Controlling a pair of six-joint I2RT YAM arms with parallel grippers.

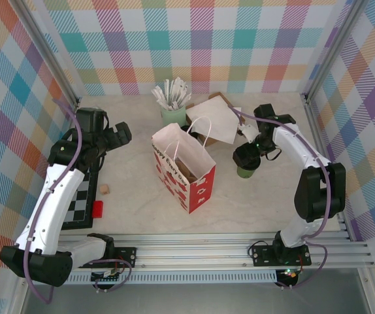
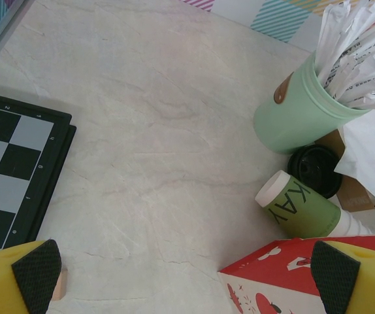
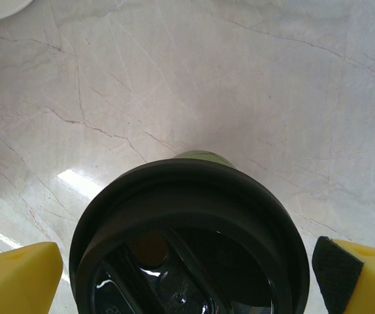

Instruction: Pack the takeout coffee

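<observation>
Both fingers of your right gripper [image 3: 187,278] stand wide, one on either side of the small dark green paper cup with the round black plastic lid [image 3: 187,229]; no grip is evident. The cup stands upright at 3 o'clock of the red-and-white paper gift bag [image 1: 186,171]. Recommendation: close gently on the cup wall below the lid rim, then lift straight and level. Your left gripper [image 2: 186,281] hangs wide and empty at 9 o'clock of the bag.

The takeout coffee [image 3: 187,242], dark green under a black lid, stands upright on the table [image 3: 240,78].
</observation>
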